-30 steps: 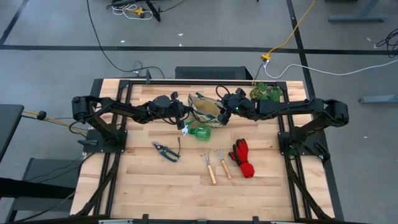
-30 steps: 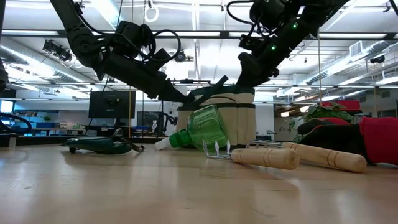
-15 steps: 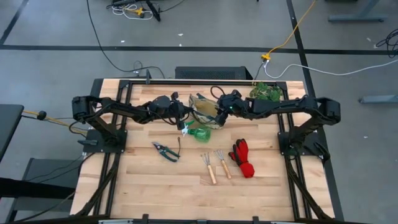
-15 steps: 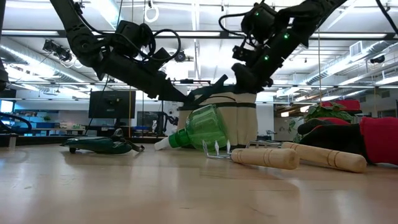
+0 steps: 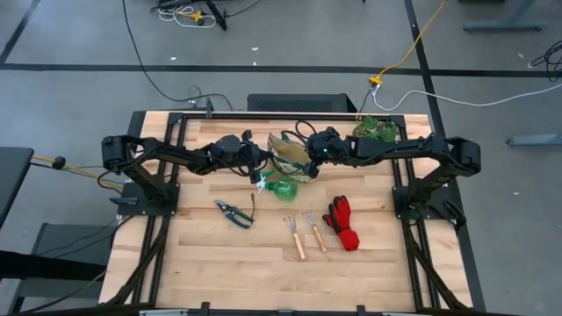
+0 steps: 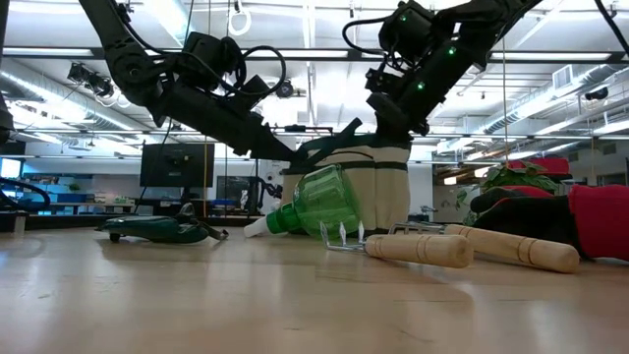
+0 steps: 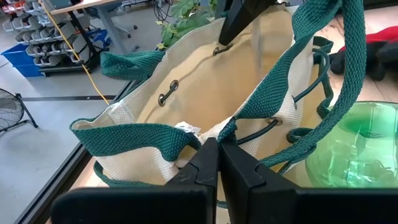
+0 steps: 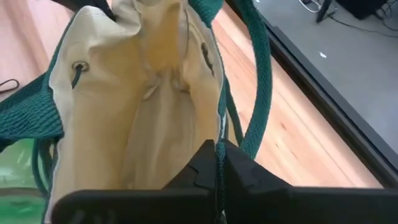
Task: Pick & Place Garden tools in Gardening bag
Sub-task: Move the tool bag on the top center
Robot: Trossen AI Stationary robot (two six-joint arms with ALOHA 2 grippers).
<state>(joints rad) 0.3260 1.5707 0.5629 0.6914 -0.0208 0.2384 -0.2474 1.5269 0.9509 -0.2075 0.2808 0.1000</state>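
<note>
Gardening bag (image 5: 290,154): soft canvas, collapses easily; left end effector (image 7: 217,163) and right end effector (image 8: 216,163) pinch opposite rims, clamped.

Even, bright overhead light in high view; pale wood-plank table (image 5: 228,263) shows only soft, short shadows under the arms. Low view is backlit: ceiling strip lights and white glare behind the arms leave them as near-silhouettes, w/ small green LEDs glowing on the upper right one. Near tabletop blurs toward the camera. Translucent green plastic spray bottle (image 6: 319,204) catches highlights. Wrist views: dark end effector fingers close to the lens are soft, beige canvas bag w/ green trim (image 8: 149,112) is evenly lit.
</note>
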